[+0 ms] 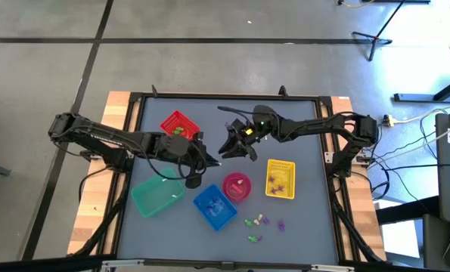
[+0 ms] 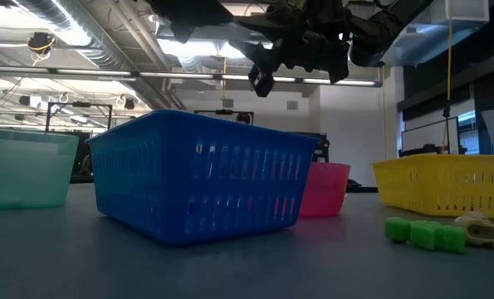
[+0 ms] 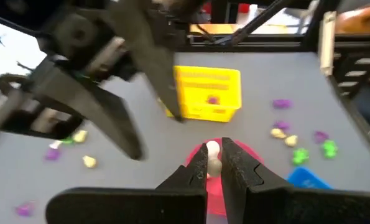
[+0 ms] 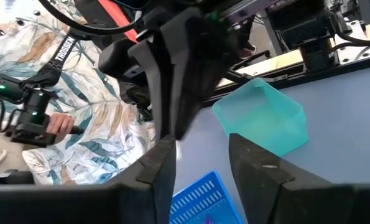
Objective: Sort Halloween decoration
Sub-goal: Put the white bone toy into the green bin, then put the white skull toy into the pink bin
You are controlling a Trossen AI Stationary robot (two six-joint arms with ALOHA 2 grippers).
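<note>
Seen from above: a dark grey bench (image 1: 164, 113) with five containers — red basket (image 1: 178, 125) toward the far side, teal basket (image 1: 156, 196) and blue basket (image 1: 214, 206) nearer the front, pink bowl (image 1: 237, 186) in the middle, yellow basket (image 1: 280, 178) to the right. Left end effector (image 3: 213, 163) raised over the bench between the red basket and the pink bowl, fingers pinched on a small cream trinket (image 3: 213, 151), with the pink bowl directly below in the left wrist view. Right end effector (image 4: 201, 163) hovering close by, just beyond the left one, fingers parted and holding nothing. Loose Halloween decoration (image 1: 261, 224) — green, purple and cream pieces — scattered on the bench near the front edge, between the blue basket and the yellow basket; a few more pieces already lying in the red and yellow baskets and in the pink bowl. In the low view, a green trinket (image 2: 425, 233) and a cream one touching it in the right foreground. Beyond the bench in the right wrist view, a person in a leaf-print shirt (image 4: 79, 106). Step in hand, by the look of it: carrying one cream piece to its container. Next move likely calls for lowering over the pink bowl and releasing, without brushing the neighbouring arm.
</note>
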